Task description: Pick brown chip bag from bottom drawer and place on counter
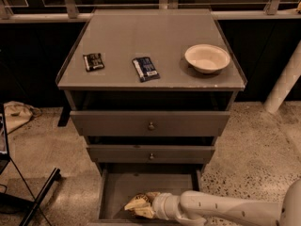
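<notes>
A matt, smooth grey finish is shown by the counter [150, 32] and drawer [141, 185]. The bowl [207, 58] is seen as glossy and the bag [137, 202] as crinkled. The tool [151, 207], on a smooth white arm [225, 210], is found at the bag, lower centre.

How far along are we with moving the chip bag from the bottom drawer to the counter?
Done: the bottom drawer is open. In hand: the gripper is inside it, right against the chip bag at the drawer's front; a grasp can't be confirmed. Left: lifting the bag out and setting it on the counter, which holds a bowl, a blue packet and a black packet.
</notes>
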`<state>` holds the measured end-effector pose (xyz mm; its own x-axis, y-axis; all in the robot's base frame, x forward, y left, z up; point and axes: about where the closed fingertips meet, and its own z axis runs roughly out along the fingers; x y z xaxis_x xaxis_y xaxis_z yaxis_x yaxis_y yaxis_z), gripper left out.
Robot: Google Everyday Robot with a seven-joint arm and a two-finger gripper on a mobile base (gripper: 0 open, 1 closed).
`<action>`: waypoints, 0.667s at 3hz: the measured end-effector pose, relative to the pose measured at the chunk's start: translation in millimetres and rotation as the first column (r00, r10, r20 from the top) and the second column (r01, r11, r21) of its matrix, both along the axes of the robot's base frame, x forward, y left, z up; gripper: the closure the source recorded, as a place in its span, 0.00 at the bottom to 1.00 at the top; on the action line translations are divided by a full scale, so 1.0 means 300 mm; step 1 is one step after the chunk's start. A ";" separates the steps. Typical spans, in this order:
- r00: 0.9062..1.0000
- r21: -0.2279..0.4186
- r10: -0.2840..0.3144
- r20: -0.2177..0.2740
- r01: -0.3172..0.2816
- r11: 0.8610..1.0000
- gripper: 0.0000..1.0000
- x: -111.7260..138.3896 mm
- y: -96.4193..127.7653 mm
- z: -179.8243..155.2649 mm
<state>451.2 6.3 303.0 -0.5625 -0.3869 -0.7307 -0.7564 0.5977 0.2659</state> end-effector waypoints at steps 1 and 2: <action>1.000 0.000 0.000 0.000 0.000 1.000 0.64 0.000 0.000 0.000; 1.000 0.000 0.000 0.000 0.000 1.000 0.89 0.000 0.000 0.000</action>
